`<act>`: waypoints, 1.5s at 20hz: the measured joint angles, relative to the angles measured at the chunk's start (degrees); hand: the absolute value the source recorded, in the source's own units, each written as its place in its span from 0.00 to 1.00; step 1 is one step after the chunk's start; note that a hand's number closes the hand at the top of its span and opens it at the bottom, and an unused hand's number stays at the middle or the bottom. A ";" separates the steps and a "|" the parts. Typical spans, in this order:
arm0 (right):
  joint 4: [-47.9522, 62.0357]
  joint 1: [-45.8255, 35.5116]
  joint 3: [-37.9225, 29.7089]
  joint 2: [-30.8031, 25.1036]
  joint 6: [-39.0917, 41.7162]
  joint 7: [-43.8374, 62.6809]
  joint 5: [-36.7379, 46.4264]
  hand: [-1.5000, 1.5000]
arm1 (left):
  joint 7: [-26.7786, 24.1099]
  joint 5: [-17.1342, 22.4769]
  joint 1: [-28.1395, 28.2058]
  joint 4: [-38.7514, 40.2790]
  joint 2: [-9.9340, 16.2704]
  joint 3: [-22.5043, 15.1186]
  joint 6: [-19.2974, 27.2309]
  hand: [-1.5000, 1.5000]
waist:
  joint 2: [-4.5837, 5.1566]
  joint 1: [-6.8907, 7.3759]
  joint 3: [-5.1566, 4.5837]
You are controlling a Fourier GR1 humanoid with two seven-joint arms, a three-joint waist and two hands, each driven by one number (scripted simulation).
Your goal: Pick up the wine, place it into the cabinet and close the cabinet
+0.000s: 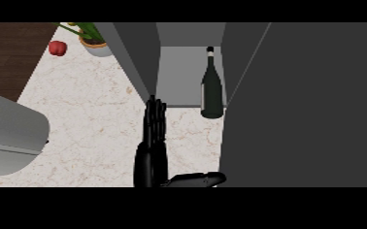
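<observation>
A dark wine bottle [210,89] lies on its side at the front lip of an open grey cabinet [188,75], its base on or just over the shelf's front edge, tight against the right-hand side of the opening. One black hand [153,140] reaches up from the lower edge of the head view, fingers straight and released, holding nothing, their tips [153,103] near the lower end of the cabinet's left side wall. Which arm this hand belongs to cannot be told from this angle; the other hand does not show. A large dark panel [301,106] fills the view's right, seemingly the cabinet's right door, open. On the marble counter [86,106] a red pepper [57,48] and a potted plant [93,41] sit close together at upper left. The bottle looks placed, so closing appears to be the step in hand. To do it well, the bottle may first need nudging deeper so a door cannot strike it; then flat fingers should press the right door's outer face and sweep it shut in a steady arc.
</observation>
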 measured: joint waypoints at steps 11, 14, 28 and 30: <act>0.32 0.39 1.05 -1.41 4.47 3.31 -1.95 1.00 | 1.61 -3.48 11.58 -17.49 11.72 -4.26 -2.27 0.00 | -0.02 -0.13 0.01; 0.54 0.94 2.59 -1.37 6.00 3.11 -2.26 1.00 | 0.82 -2.99 14.22 -20.04 15.08 -4.05 -5.67 0.00 | 0.02 -0.08 0.00; 0.77 7.40 12.83 2.51 6.80 7.65 -4.52 1.00 | -1.91 3.65 25.73 -30.88 29.46 8.71 -16.53 0.00 | -0.06 0.12 -0.04; 0.73 8.11 15.90 2.73 7.57 7.95 -4.66 1.00 | -2.20 5.56 26.46 -30.67 30.22 11.56 -18.30 0.00 | -0.06 0.04 -0.04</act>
